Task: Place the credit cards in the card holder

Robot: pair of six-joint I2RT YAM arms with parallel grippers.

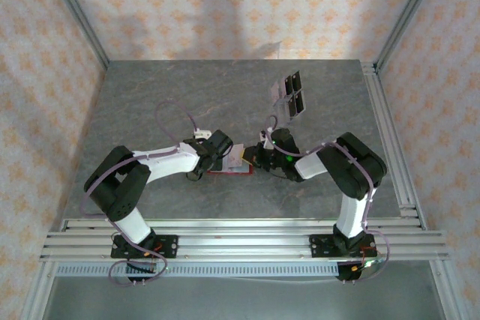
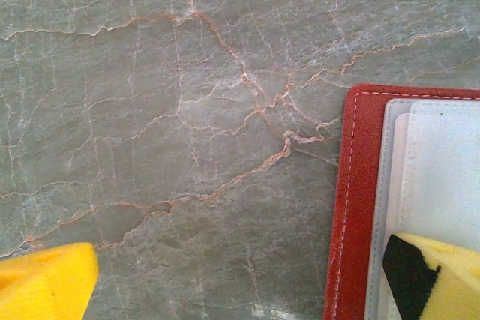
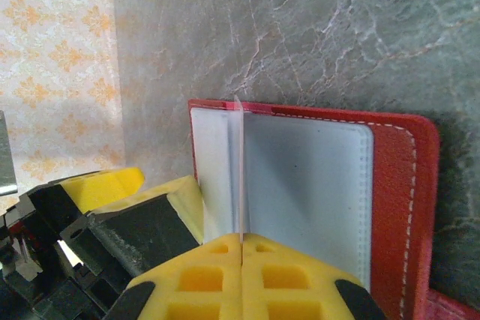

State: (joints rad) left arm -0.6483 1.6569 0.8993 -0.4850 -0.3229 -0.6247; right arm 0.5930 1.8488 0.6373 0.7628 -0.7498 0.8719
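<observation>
Right tool clenched on credit card, edge-on at card holder pocket. Card holder lies open on surface. Left tool released wide, one tip on its lining. I judge card thin, stiff, slick: pinch the edge.

Top looks down; wrists close, sharing card holder.

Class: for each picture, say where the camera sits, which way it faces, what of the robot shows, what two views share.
Top external: above and behind, facing down at table; left arm, right arm show.
Left wrist: on left arm, facing down at table; spread yellow fingers show.
Right wrist: on right arm, looking along shut jaws pinching a card.
Shared: the red card holder.
</observation>
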